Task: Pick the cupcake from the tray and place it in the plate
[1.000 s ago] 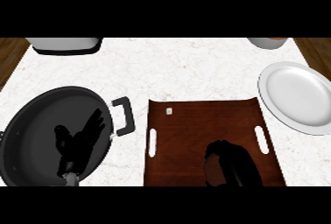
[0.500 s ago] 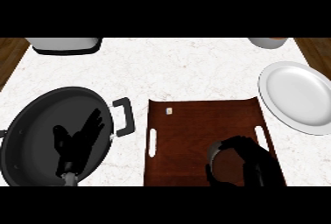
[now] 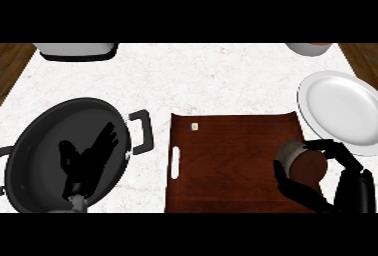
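My right hand (image 3: 317, 182) is curled round the cupcake (image 3: 301, 164), fingers and thumb on opposite sides, at the right edge of the tray (image 3: 229, 165). To carry well: keep it upright, raise it over the tray's rim, then travel right and forward to the plate (image 3: 343, 111) just beside. My left hand (image 3: 87, 159) rests open, fingers up, over the pan (image 3: 44, 135).

Both robot hands are black, with slim, segmented fingers and a thumb. The left robot hand (image 3: 87, 159) ends at a short grey wrist piece at its base. The right robot hand (image 3: 325, 186) shows glossy black, jointed finger segments.
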Controlling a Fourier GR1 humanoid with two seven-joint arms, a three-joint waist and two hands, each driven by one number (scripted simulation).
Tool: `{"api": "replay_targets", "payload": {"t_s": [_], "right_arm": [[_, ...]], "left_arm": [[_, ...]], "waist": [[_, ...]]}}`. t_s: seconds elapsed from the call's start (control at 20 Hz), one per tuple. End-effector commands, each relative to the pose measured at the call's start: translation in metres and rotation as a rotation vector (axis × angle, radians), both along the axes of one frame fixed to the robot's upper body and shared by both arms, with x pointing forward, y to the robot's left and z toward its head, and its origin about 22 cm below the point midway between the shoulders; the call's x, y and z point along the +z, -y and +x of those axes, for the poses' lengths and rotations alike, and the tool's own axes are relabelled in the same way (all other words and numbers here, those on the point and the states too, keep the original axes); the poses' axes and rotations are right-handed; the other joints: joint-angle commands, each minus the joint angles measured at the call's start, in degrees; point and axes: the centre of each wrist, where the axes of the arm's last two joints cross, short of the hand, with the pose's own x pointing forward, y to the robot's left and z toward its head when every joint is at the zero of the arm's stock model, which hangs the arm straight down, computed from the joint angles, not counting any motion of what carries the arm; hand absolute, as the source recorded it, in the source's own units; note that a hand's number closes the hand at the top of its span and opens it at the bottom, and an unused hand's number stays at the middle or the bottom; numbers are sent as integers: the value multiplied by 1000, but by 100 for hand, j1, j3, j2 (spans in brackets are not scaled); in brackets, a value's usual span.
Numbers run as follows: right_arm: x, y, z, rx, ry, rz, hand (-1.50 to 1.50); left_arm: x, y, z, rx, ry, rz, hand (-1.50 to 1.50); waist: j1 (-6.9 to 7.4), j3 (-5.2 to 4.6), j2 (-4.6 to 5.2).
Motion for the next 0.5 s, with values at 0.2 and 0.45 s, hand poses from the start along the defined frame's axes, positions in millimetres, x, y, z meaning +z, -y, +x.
{"api": "replay_targets", "payload": {"t_s": [0.2, 0.45], "right_arm": [[-22, 95, 50, -159, 89, -11, 150], [-15, 155, 91, -244, 135, -3, 150]], "left_arm": [[-13, 8, -6, -9, -13, -11, 0], [-4, 17, 4, -18, -18, -17, 0]], "waist": [[44, -20, 26], [94, -15, 42]]}}
